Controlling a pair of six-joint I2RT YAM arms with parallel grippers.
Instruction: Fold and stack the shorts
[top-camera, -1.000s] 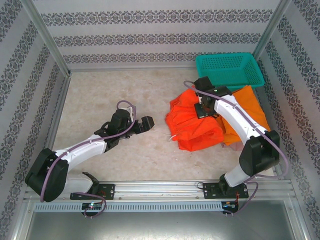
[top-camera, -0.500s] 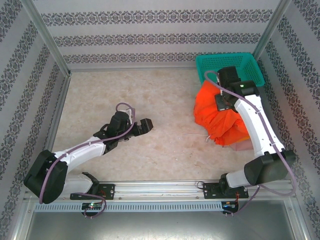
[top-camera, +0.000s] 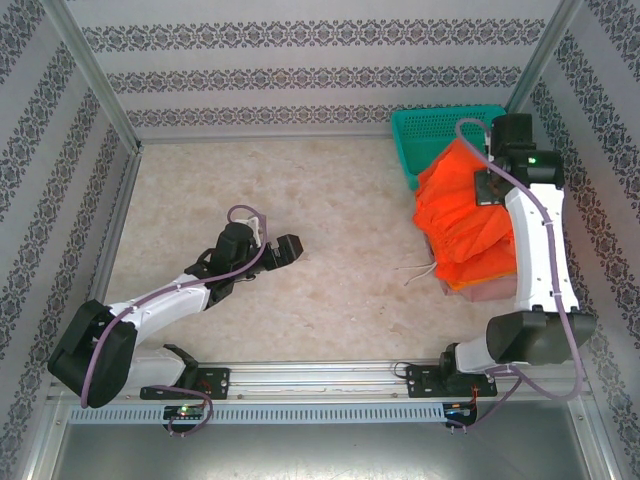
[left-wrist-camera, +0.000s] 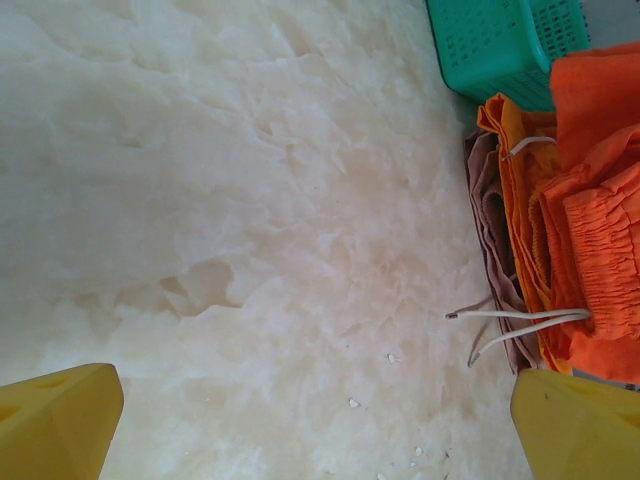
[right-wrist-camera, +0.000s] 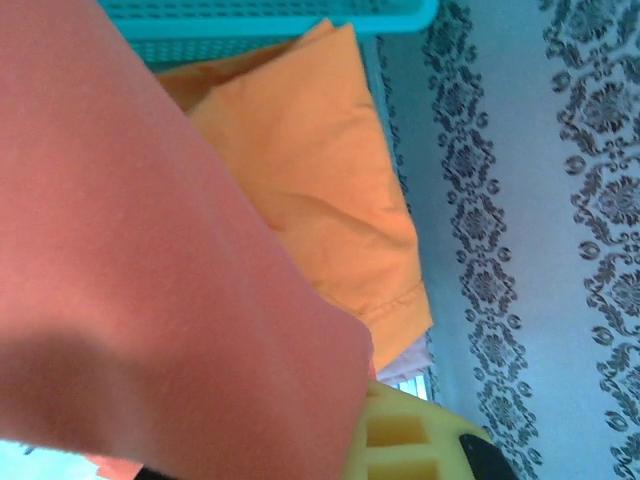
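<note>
The bright red-orange shorts (top-camera: 462, 225) hang bunched from my right gripper (top-camera: 488, 186), which is shut on their upper edge near the right wall. They drape over the orange shorts (left-wrist-camera: 518, 190) and the dusty pink shorts (top-camera: 482, 293), and the red-orange shorts' white drawstring (top-camera: 414, 270) trails left on the table. In the right wrist view the red-orange cloth (right-wrist-camera: 150, 260) covers the jaws beside one yellow finger (right-wrist-camera: 410, 440), with the orange shorts (right-wrist-camera: 300, 170) flat beyond. My left gripper (top-camera: 291, 248) is open and low over bare table, left of the pile; its yellow fingertips (left-wrist-camera: 55, 420) stand wide apart.
A teal mesh basket (top-camera: 418, 125) sits at the back right corner, touching the pile. Patterned walls (top-camera: 590, 120) close in the back and both sides, the right one close to my right arm. The marbled tabletop (top-camera: 250, 180) spreads left of the pile.
My right gripper has carried the red-orange shorts from the table's middle right and back, onto the orange and pink shorts beside the basket. The left arm has barely moved.
</note>
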